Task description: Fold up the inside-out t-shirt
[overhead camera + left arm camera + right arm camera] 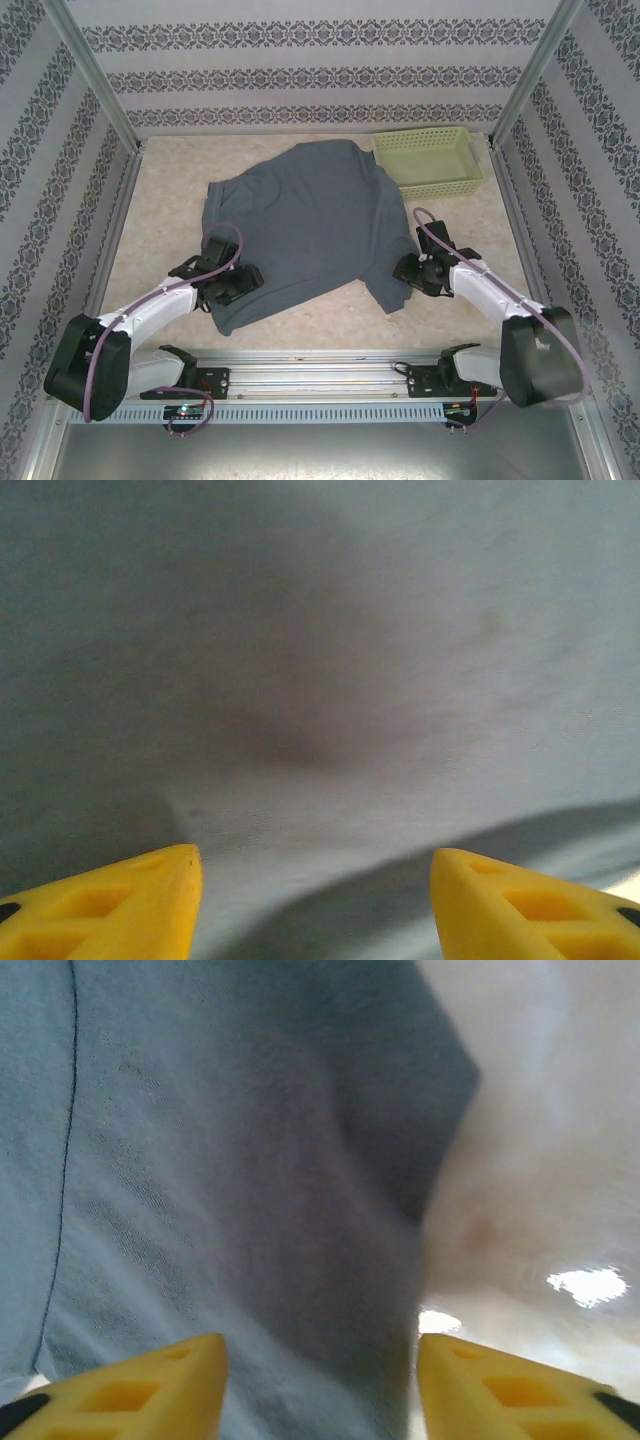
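Your t-shirt (310, 225) lies spread out on the counter (160, 230), roughly in the middle, its blue-grey cloth mostly flat with a few soft wrinkles. Its far right corner reaches up beside the green basket (430, 160), which sits at the counter's far right. You cannot tell whether cloth and basket touch.

Your left claw (243, 281) sits over the shirt's near left corner. From the left wrist, its yellow fingers (130, 905) stand well apart, with only smooth cloth between and beyond them. Nothing is pinched. A thin strip of pale counter shows at the lower right edge of that view.

Your right claw (404, 270) is at the shirt's near right edge. From the right wrist, its fingers (135, 1390) are also spread apart and grip nothing. The left finger is over cloth, and the right one is over bare counter just past the shirt's edge. A dark seam line runs down the cloth at the left of that view.
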